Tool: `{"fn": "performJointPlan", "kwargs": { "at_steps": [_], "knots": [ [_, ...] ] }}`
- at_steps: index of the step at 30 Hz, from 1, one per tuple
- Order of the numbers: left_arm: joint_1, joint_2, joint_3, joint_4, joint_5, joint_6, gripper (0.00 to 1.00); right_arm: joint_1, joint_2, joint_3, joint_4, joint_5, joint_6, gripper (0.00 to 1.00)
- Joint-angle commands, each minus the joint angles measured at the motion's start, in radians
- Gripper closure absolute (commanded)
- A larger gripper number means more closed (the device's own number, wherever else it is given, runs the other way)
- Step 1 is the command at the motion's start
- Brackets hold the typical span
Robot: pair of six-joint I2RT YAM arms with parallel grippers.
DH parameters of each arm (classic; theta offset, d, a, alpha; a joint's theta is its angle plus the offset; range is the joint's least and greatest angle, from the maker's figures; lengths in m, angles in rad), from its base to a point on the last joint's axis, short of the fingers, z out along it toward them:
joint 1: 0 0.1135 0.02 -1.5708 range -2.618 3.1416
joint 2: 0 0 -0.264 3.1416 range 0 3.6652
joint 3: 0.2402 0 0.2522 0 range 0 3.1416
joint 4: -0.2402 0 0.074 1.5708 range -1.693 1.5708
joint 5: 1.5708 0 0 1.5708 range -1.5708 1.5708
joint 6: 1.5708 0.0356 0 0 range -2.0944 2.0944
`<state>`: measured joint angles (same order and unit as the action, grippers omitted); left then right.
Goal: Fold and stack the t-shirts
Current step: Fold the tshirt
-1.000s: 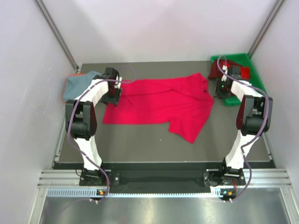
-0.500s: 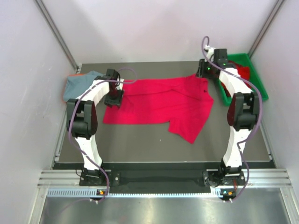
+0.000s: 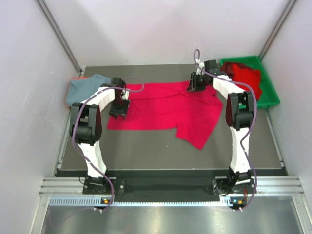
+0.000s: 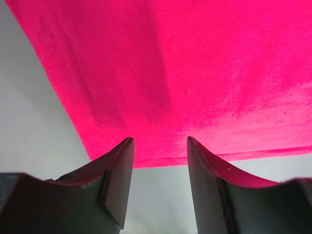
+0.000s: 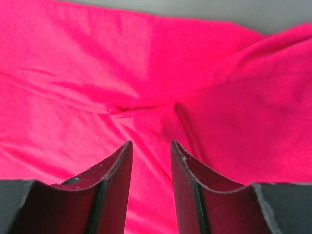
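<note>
Dark tabletop, arms converging.
Right gripper (image 3: pixel 196 84), jaws apart, is arriving from the green bin (image 3: pixel 271 95) over the far edge of the red t-shirt (image 3: pixel 165 108), mid-table; left gripper (image 3: pixel 118 110), likewise apart, is hovering at its left edge: the next fold looks ready.

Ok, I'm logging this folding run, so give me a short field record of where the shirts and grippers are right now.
red t-shirt: partly folded, centre
left gripper: open, over its left edge
right gripper: open, over its far right part
grey-blue t-shirt: far left corner
green bin: far right, red cloth inside
</note>
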<state>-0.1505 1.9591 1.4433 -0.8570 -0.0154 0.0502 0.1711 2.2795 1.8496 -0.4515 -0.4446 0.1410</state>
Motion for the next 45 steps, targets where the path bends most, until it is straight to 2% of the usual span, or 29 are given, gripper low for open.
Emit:
{"fn": "performJointPlan", "kwargs": {
  "at_steps": [1, 18, 22, 25, 26, 36, 39, 40, 41, 45],
  "knots": [
    [-0.007, -0.017, -0.001, 0.006, 0.005, -0.009, 0.48, 0.01, 0.014, 0.074, 0.059, -0.005, 0.011, 0.62],
    [-0.029, -0.015, -0.001, 0.009, -0.012, -0.007, 0.48, 0.042, 0.094, 0.117, 0.062, 0.052, -0.014, 0.63],
    [-0.031, -0.014, -0.001, 0.009, -0.011, -0.009, 0.48, 0.047, 0.091, 0.115, 0.063, 0.067, -0.014, 0.86],
    [-0.031, -0.011, -0.001, 0.01, -0.011, -0.01, 0.48, 0.05, 0.081, 0.115, 0.062, 0.072, -0.014, 0.97],
    [-0.031, -0.011, 0.0, 0.012, -0.011, -0.01, 0.47, 0.048, 0.068, 0.111, 0.057, 0.073, -0.015, 0.99],
    [-0.031, 0.018, 0.042, 0.012, 0.011, -0.027, 0.48, 0.051, -0.083, -0.047, 0.037, 0.07, 0.015, 0.95],
    [-0.031, 0.026, 0.055, 0.013, 0.009, -0.032, 0.48, 0.068, -0.129, -0.116, 0.036, 0.06, 0.026, 0.89],
    [-0.031, 0.027, 0.058, 0.015, 0.011, -0.032, 0.48, 0.077, -0.136, -0.128, 0.037, 0.054, 0.029, 0.82],
    [-0.031, 0.027, 0.061, 0.016, 0.011, -0.033, 0.48, 0.079, -0.15, -0.148, 0.037, 0.049, 0.032, 0.79],
    [-0.031, 0.031, 0.063, 0.018, 0.011, -0.035, 0.48, 0.102, -0.166, -0.167, 0.04, 0.053, 0.04, 0.75]
  ]
}}
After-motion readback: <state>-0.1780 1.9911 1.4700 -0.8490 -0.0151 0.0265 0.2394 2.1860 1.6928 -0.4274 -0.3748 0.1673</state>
